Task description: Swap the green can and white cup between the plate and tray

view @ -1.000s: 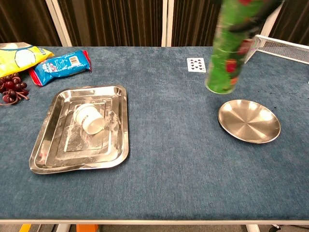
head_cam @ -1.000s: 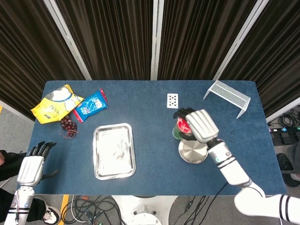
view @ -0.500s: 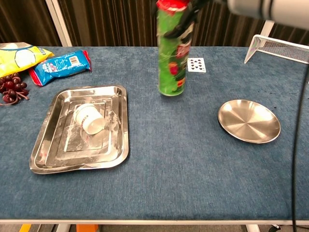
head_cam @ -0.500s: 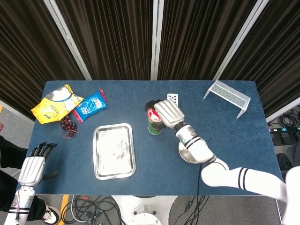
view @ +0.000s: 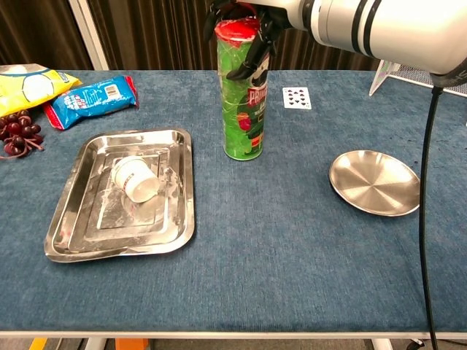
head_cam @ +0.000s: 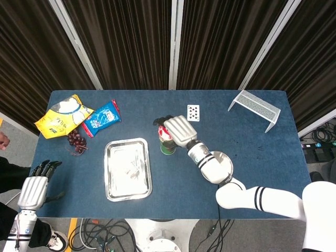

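Observation:
The tall green can (view: 244, 98) with a red lid stands upright on the blue table between tray and plate; in the head view the green can (head_cam: 167, 146) shows just right of the tray. My right hand (head_cam: 177, 130) grips it from above around the lid, the right hand (view: 244, 18) at the top edge of the chest view. The white cup (view: 136, 180) lies on its side in the steel tray (view: 73, 226); from the head view the white cup (head_cam: 133, 169) sits within the tray (head_cam: 113, 184). The round steel plate (view: 376, 182) holds nothing. My left hand (head_cam: 35, 186) hangs off the table's left edge, fingers apart.
A playing card (view: 296, 97) lies behind the can. A blue snack pack (view: 91, 100), a yellow chip bag (view: 25, 84) and dark grapes (view: 14, 135) sit at the far left. A white wire rack (view: 427, 73) stands at the far right.
My right hand carried the green can leftward from beside the plate to a spot just right of the tray, where it now stands on the table. The left hand stayed put.

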